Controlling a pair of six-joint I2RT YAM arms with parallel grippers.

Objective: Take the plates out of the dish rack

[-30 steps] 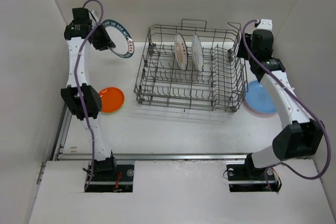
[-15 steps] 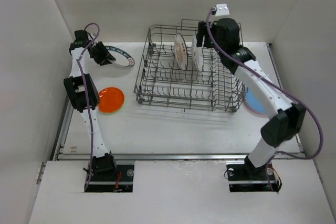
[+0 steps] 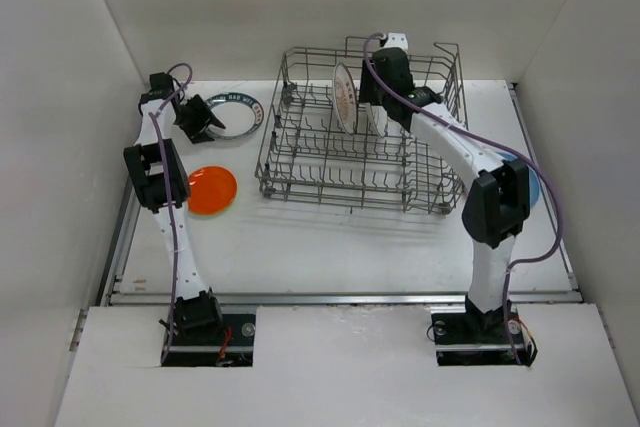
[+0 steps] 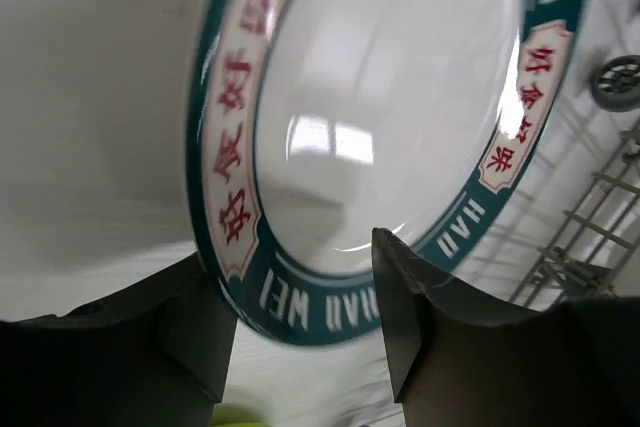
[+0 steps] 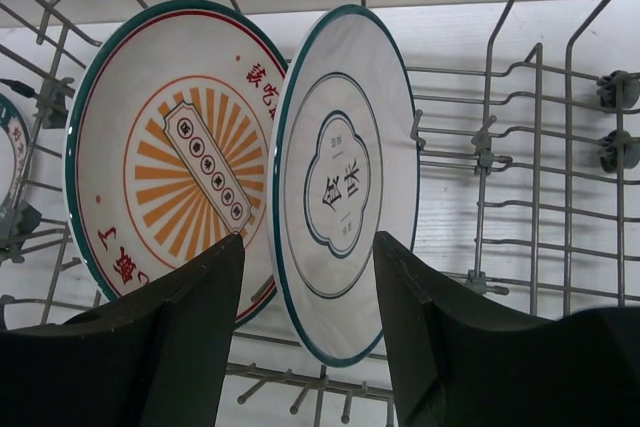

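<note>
Plates (image 5: 345, 177) round and glossy, dish rack (image 3: 350, 162) grey wire

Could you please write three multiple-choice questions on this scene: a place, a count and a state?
1. Where does the orange plate lie?
A. On the table, left of the dish rack.
B. Inside the rack.
C. In a gripper.
2. How many plates stand in the rack?
A. One.
B. Four.
C. Two.
3. How is the right gripper?
A. Shut on a plate.
B. Open.
C. Out of view.
Answers: 1 A, it lies beside the rack; 2 C, a sunburst plate and a white plate stand upright; 3 B, its fingers stand wide apart.
</note>
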